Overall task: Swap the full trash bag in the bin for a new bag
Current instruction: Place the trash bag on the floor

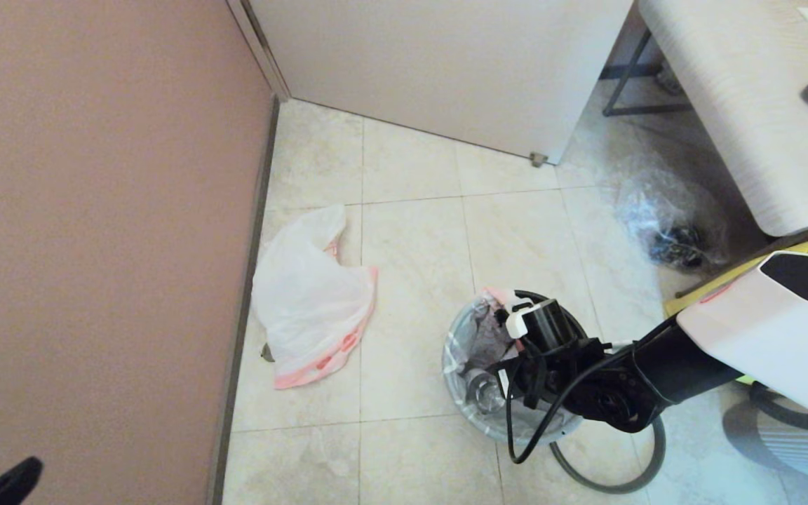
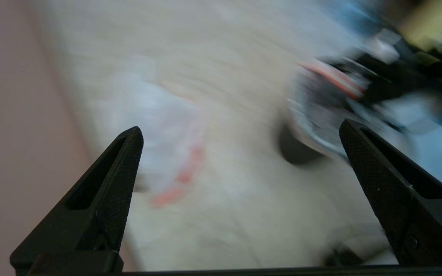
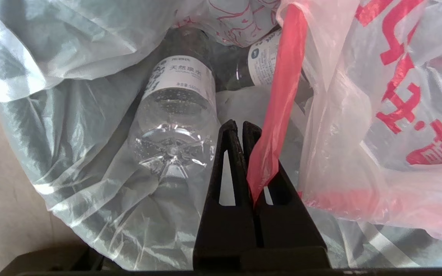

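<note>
The bin (image 1: 482,426) stands on the tiled floor, lined with the full trash bag (image 1: 470,337), translucent white with a pink-red rim band. My right arm (image 1: 628,379) reaches down into it. Inside, my right gripper (image 3: 240,124) is shut on the bag's pink-red band (image 3: 278,115), next to a clear bottle (image 3: 175,126). The new bag (image 1: 309,298) lies limp and flat on the floor by the wall, left of the bin. My left gripper (image 2: 241,128) hangs open and empty high at the left, above the floor between the new bag (image 2: 155,126) and the bin (image 2: 297,151).
A dark grey hoop (image 1: 611,485) lies on the floor at the bin's near right. A clear crinkly bag with dark contents (image 1: 670,224) and a yellow fabric bag (image 1: 698,298) sit right of the bin, under a white table (image 1: 748,105). A pink wall (image 1: 95,210) runs along the left.
</note>
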{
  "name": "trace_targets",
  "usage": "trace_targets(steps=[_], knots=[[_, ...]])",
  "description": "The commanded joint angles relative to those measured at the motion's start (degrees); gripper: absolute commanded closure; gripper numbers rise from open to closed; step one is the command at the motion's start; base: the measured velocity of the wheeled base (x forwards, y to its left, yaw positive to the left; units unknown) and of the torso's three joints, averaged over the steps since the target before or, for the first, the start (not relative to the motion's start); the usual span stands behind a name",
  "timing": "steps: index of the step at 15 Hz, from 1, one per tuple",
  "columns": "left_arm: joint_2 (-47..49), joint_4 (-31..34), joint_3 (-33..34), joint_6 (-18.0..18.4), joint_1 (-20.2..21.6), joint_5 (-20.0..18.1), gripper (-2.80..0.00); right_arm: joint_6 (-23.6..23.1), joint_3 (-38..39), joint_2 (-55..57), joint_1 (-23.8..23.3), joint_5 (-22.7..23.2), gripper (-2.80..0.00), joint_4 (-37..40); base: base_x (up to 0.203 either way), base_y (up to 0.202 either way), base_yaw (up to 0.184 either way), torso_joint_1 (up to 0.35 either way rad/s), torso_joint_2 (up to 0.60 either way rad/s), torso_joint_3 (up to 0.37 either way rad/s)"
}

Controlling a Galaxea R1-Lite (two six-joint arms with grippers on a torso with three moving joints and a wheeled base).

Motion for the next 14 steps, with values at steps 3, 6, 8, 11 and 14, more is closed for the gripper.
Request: trace_targets(steps=[3,6,8,11,14], knots=[[18.23,2.35,-6.58,4.21,3.24,-12.62,-2.80,-0.03,0.00,1.08,-1.01,0.06,0.00,-2.05,0.000,0.000,0.000,0.000,0.00,0.000],[26.05,4.15,-10.80,4.90,-11.12,-7.49,-2.80,0.04,0.07,1.17,-2.26,1.20,0.00,-2.30,0.000,0.000,0.000,0.000,0.00,0.000],[33.86,2.09,-12.48,3.23,-27.15,3.61,-2.80,0.04,-0.17,1.24,-3.04,1.53,0.00,-3.00,0.000,0.000,0.000,0.000,0.00,0.000],[51.04,-5.01,-16.23,-1.27,-42.74,21.66,-2.80,0.12,-0.12,1.26,-4.47,2.78,0.00,-3.77,0.000,0.000,0.000,0.000,0.00,0.000],[62.94,-9.14,-22.09,-3.45,-47.69,29.24,-2.80,0.21,0.16,2.23,-6.78,4.86,0.00,-3.90,0.000,0.000,0.000,0.000,0.00,0.000]])
